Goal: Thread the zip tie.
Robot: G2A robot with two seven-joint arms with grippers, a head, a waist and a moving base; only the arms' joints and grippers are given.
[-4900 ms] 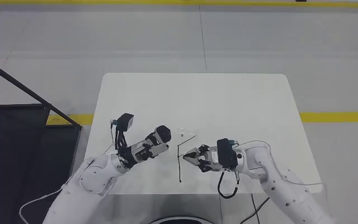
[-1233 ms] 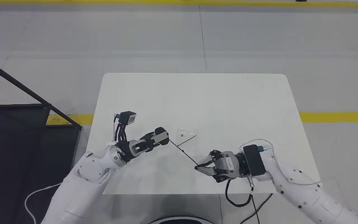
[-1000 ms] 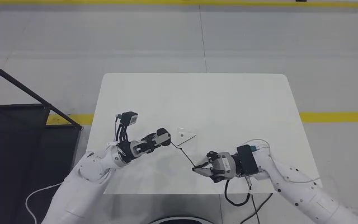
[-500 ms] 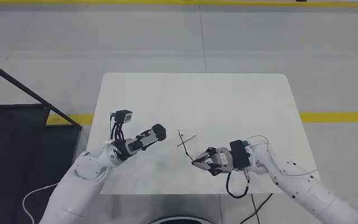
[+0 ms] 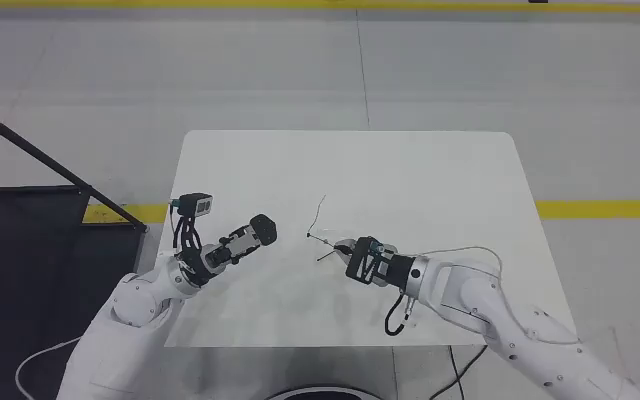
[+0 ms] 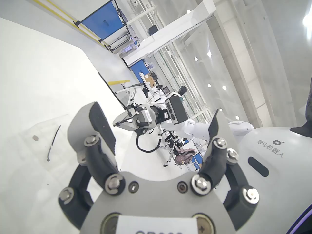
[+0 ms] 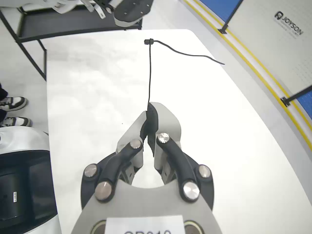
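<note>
Setting: white table in a large hall, with yellow floor lines beyond it.
Right arm: the right gripper is pinched tight on the zip tie, the strap caught between the pads at the very tips.
Tie position: held in the air, it runs straight out ahead of the right gripper to its small head. From the head a second length curves off to one side and ends in a free tip.
Threading: it is not clear whether that second length already passes through the head.
Left arm: the left gripper has its jaws spread wide and holds nothing. It faces the right gripper, well apart from the head.
Step in hand: probably carrying the tie away to put it down and let go.
Doing it well: keep the right pinch firm and the head steady, since the thin strap will likely sway. Keep the left gripper clear of the strap. Lower the tie to the table before opening the right gripper.
</note>
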